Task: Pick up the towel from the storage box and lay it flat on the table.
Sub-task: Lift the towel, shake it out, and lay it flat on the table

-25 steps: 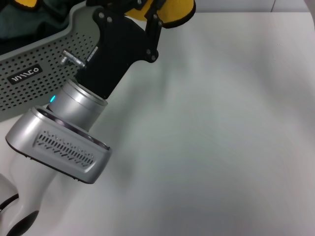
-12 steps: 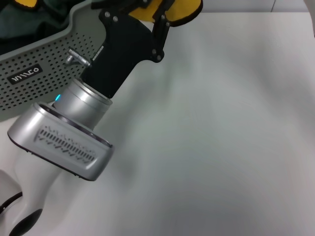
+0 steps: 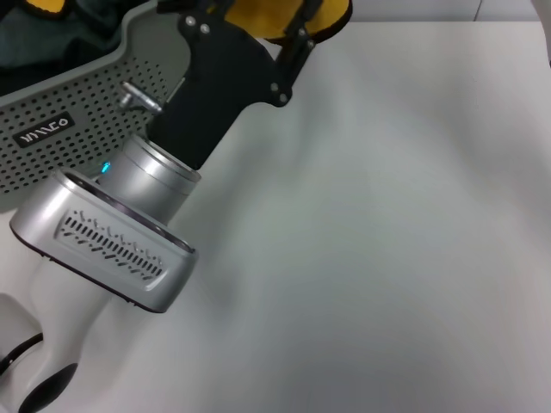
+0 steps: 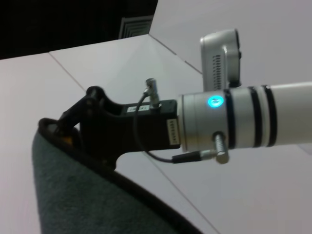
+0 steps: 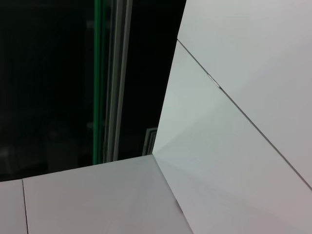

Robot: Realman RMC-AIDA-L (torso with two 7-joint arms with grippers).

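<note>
My left gripper (image 3: 258, 15), black on a silver arm, is half open at the mustard-yellow towel (image 3: 331, 15) at the head view's top edge. The towel is bunched and held above the white table (image 3: 387, 241), just right of the grey-green storage box (image 3: 77, 95); most of the cloth is cut off by the frame. In the left wrist view a black gripper (image 4: 73, 122) on a silver arm with a cyan light grips cloth with black edge binding (image 4: 87, 195), which hangs close to the camera. The right gripper is the one in that view.
Dark green fabric (image 3: 34, 43) and a bit of yellow (image 3: 43, 4) lie inside the box at the top left. The left arm's silver housing (image 3: 103, 249) covers the table's near left. The right wrist view shows only walls and a dark window.
The left arm has shifted slightly right and away from the box. The box has not moved.
</note>
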